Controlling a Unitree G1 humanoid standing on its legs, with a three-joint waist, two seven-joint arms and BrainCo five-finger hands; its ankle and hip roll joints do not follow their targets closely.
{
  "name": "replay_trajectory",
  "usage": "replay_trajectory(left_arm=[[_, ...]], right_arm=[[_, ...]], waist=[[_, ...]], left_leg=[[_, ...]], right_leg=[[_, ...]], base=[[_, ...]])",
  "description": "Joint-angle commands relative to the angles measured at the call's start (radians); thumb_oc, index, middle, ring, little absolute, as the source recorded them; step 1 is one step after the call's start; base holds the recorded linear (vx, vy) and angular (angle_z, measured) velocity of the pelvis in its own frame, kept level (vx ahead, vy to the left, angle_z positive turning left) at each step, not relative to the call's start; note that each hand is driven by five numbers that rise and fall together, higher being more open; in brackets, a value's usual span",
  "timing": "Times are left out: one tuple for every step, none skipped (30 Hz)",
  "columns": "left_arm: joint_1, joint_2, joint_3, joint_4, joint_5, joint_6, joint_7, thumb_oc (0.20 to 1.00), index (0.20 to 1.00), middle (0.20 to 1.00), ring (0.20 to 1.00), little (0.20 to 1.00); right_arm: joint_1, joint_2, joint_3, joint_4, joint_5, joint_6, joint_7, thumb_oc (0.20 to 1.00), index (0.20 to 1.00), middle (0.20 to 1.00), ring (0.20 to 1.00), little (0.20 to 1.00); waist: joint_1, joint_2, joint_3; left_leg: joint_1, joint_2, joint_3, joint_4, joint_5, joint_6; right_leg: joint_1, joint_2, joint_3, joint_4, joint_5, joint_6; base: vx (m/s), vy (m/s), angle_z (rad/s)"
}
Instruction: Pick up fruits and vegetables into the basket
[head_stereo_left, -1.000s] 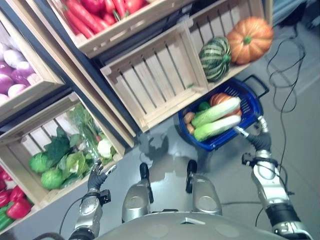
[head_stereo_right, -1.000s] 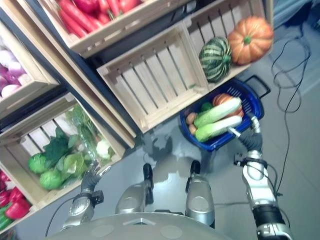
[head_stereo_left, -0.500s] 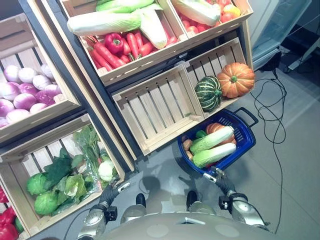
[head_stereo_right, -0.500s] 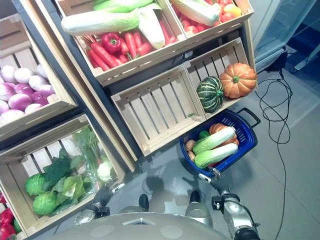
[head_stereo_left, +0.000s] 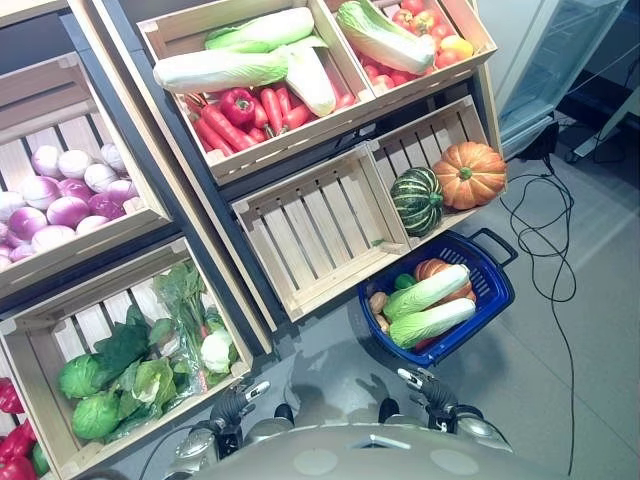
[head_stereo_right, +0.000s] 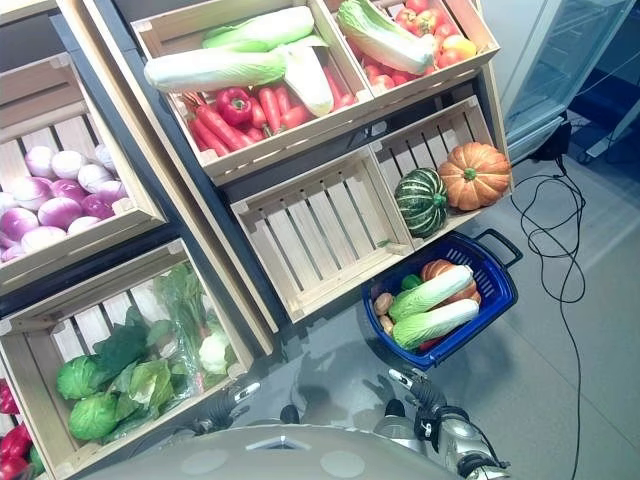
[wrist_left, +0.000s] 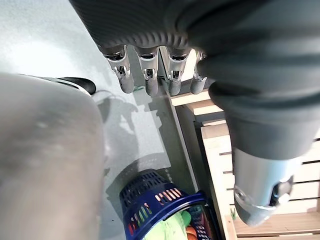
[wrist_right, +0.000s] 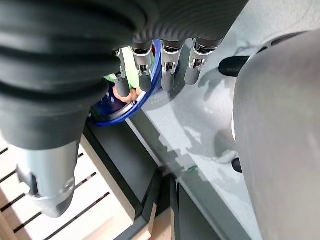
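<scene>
While right hand (head_stereo_right: 415, 392) hangs open, basket (head_stereo_right: 497, 296) lies just beyond.

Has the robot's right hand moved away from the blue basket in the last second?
Yes. The right hand was at the blue basket's near rim a second ago; now it hangs apart from it, open, drawn back toward the robot.

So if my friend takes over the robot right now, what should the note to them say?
Left hand: open, holding nothing, low near the greens crate.
Right hand: open, holding nothing, just short of the blue basket.
Done: the basket, on the floor, already holds two long pale green cabbages, a small orange pumpkin and a few smaller items.
Left: the striped green squash and big orange pumpkin sit in the crate behind the basket.
</scene>
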Motion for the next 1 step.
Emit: replay_trajectory(left_arm=[[-0.078,-0.011,-0.017,0.067,-0.005,-0.007,-0.003,1.000,1.000,1.000,1.000,1.000]], right_arm=[[-0.046,0.023,0.018,0.045,0.024,0.023,0.066,1.000,1.000,1.000,1.000,1.000]], waist=[[0.018,-0.027,0.018]], left_leg=[[-0.038,-0.013,-0.028,0.030,-0.066,0.026]], right_leg=[[0.012,-0.068,-0.044,0.072,-0.052,0.056]], base=[[-0.03,-0.008,-0.01]])
